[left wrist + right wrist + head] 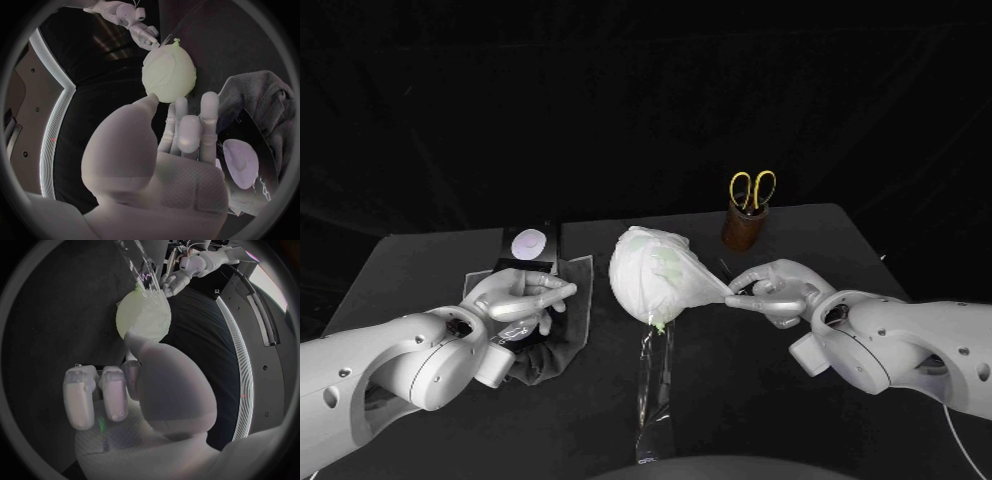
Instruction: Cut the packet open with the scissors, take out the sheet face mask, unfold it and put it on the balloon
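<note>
The sheet face mask (635, 275) is already draping over the balloon (669, 268) at the frame's centre, on its clear stand (651, 390) — so cutting, extracting and unfolding appear to be done. The right hand (769, 292), centre right, is pinching the mask's edge between thumb and fingers, pulling it to a point. The left hand (516, 297), centre left, is holding nothing, fingers extended and slightly apart. The scissors (751, 188) are standing in their holder (741, 230), upper right; the packet (531, 245) is lying upper left — smoothing and releasing are probably remaining.
</note>
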You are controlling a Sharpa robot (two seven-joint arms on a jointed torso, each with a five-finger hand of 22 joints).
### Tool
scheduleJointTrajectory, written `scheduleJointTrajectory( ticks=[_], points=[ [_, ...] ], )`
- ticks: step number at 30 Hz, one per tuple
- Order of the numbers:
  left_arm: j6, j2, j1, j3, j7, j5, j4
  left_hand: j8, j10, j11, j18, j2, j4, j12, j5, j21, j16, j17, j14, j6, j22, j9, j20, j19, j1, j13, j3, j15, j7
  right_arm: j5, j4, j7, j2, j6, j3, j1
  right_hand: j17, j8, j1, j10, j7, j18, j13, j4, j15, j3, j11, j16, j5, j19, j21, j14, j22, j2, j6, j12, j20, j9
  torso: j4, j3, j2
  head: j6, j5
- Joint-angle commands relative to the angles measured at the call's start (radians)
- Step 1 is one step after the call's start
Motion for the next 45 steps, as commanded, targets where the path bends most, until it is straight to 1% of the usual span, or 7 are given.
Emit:
scheduleJointTrajectory(
  ticks=[1, 10, 22, 29, 35, 39, 45],
  points=[
    [0.018, 0.006, 0.000, 0.001, 0.001, -0.021, 0.003, 0.003, -0.002, -0.001, 0.009, -0.001, 0.000, 0.003, -0.001, -0.006, -0.005, 0.000, -0.002, 0.007, 0.000, -0.002, -0.002, -0.006, 0.011, -0.001, -0.011, 0.000, -0.003, -0.009, -0.005, -0.012, -0.007, 0.015, 0.000, 0.008, 0.263, 0.004, -0.008, 0.016, 0.002, -0.014, 0.115, 0.001, -0.001, 0.005, -0.006, 0.003, 0.001, 0.105, 0.003, 0.103, 0.264, -0.001, -0.001, 0.005, -0.008, 0.001, 0.0003, 0.0009, 0.000, 0.000, -0.001],
    [0.018, 0.014, -0.001, 0.001, -0.005, -0.042, 0.003, 0.004, 0.002, -0.003, 0.008, -0.004, -0.002, 0.005, -0.001, -0.005, -0.003, 0.008, 0.001, 0.010, 0.004, -0.004, -0.003, -0.004, 0.018, -0.002, -0.017, -0.001, -0.004, -0.002, -0.008, -0.014, -0.030, 0.028, 0.000, 0.026, 0.263, 0.006, -0.013, 0.016, 0.002, -0.014, 0.115, -0.003, -0.001, 0.013, -0.006, 0.003, 0.001, 0.105, 0.003, 0.103, 0.264, -0.002, -0.002, 0.006, -0.008, 0.002, -0.0002, 0.0008, 0.000, -0.001, -0.001],
    [0.016, 0.024, -0.002, 0.001, -0.008, -0.047, 0.000, 0.006, 0.008, -0.005, 0.007, -0.005, -0.001, 0.008, -0.001, -0.003, 0.001, 0.016, 0.004, 0.014, 0.009, -0.005, -0.003, -0.001, 0.022, -0.001, -0.022, -0.003, -0.006, -0.005, 0.011, -0.036, -0.060, 0.081, 0.000, 0.041, 0.263, 0.010, -0.021, 0.018, 0.001, -0.014, 0.117, -0.010, -0.002, 0.024, -0.006, 0.003, 0.001, 0.105, 0.003, 0.103, 0.264, -0.005, -0.002, 0.008, -0.009, 0.002, -0.0002, 0.0004, 0.000, -0.001, -0.005],
    [0.017, 0.030, -0.002, 0.001, -0.008, -0.048, 0.000, 0.007, 0.011, -0.006, 0.007, -0.005, -0.001, 0.011, -0.001, -0.002, 0.002, 0.018, 0.005, 0.015, 0.011, -0.006, -0.004, 0.001, 0.024, -0.001, -0.025, -0.003, -0.007, -0.012, 0.015, -0.071, -0.059, 0.110, -0.001, 0.042, 0.263, 0.010, -0.022, 0.018, 0.001, -0.014, 0.117, -0.011, -0.002, 0.025, -0.006, 0.003, 0.001, 0.105, 0.003, 0.103, 0.264, -0.005, -0.002, 0.007, -0.009, 0.002, 0.0007, 0.0003, 0.001, -0.001, -0.007],
    [0.016, 0.032, -0.002, 0.001, -0.009, -0.048, 0.000, 0.007, 0.011, -0.006, 0.007, -0.005, -0.001, 0.011, -0.001, -0.002, 0.002, 0.018, 0.005, 0.015, 0.011, -0.006, -0.004, 0.001, 0.024, -0.001, -0.025, -0.003, -0.007, -0.039, 0.006, -0.133, -0.058, 0.135, -0.001, 0.042, 0.263, 0.012, -0.025, 0.018, 0.001, -0.014, 0.117, -0.013, -0.002, 0.029, -0.006, 0.003, 0.001, 0.105, 0.003, 0.103, 0.264, -0.006, -0.001, 0.007, -0.009, 0.003, 0.0011, 0.0001, 0.001, -0.003, -0.007],
    [0.016, 0.033, -0.002, 0.001, -0.009, -0.048, -0.001, 0.007, 0.013, -0.006, 0.007, -0.005, -0.001, 0.012, -0.001, -0.002, 0.003, 0.020, 0.006, 0.016, 0.011, -0.007, -0.004, 0.001, 0.025, 0.000, -0.027, -0.004, -0.007, -0.051, -0.005, -0.163, -0.054, 0.133, -0.001, 0.042, 0.263, 0.012, -0.026, 0.018, 0.001, -0.014, 0.117, -0.014, -0.002, 0.030, -0.006, 0.003, 0.001, 0.105, 0.003, 0.103, 0.264, -0.006, -0.001, 0.007, -0.009, 0.003, 0.0006, 0.0002, 0.000, -0.003, -0.008],
    [0.017, 0.035, -0.002, 0.001, -0.009, -0.048, -0.002, 0.007, 0.013, -0.006, 0.007, -0.005, -0.001, 0.012, -0.001, -0.002, 0.003, 0.020, 0.006, 0.016, 0.011, -0.007, -0.004, 0.001, 0.025, 0.000, -0.027, -0.004, -0.007, -0.058, -0.037, -0.181, -0.027, 0.109, -0.001, 0.042, 0.263, 0.013, -0.030, 0.017, 0.001, -0.014, 0.115, -0.015, -0.002, 0.033, -0.006, 0.003, 0.001, 0.105, 0.003, 0.103, 0.264, -0.008, -0.002, 0.004, -0.009, 0.003, 0.0006, 0.0008, 0.000, -0.002, -0.009]
  ],
)
